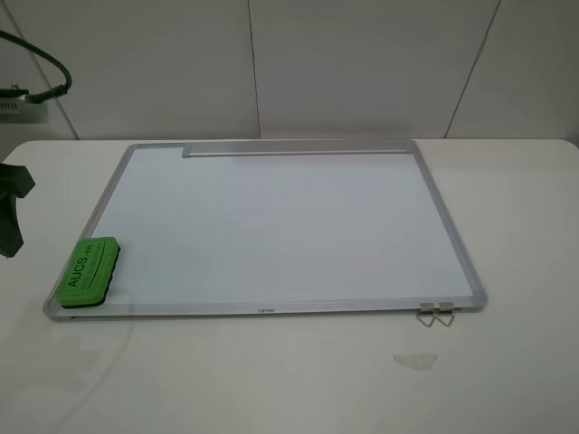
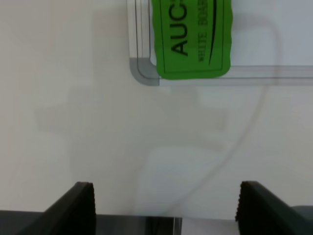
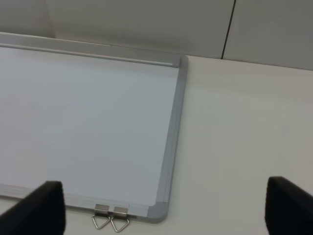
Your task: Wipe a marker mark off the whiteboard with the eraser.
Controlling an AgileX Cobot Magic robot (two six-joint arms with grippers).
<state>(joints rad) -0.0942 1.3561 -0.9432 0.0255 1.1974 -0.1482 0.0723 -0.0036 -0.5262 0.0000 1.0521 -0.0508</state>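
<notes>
Exterior high view shows the surface (image 1: 507,380) carrying the whiteboard (image 1: 271,226), whose white face looks clean: no marker mark is visible anywhere on it, in this view or in either wrist view. I judge the wiping done, or the mark too faint to see. The eraser (image 1: 88,273) lies flat on the board's near-left corner, overlapping the frame, with nothing holding it. The left gripper (image 2: 166,203) hangs over the bare surface just beside that corner, jaws apart and empty. The right gripper (image 3: 166,208) is held high and well back from the board, jaws wide apart and empty. What seems left is only withdrawing the arms.
</notes>
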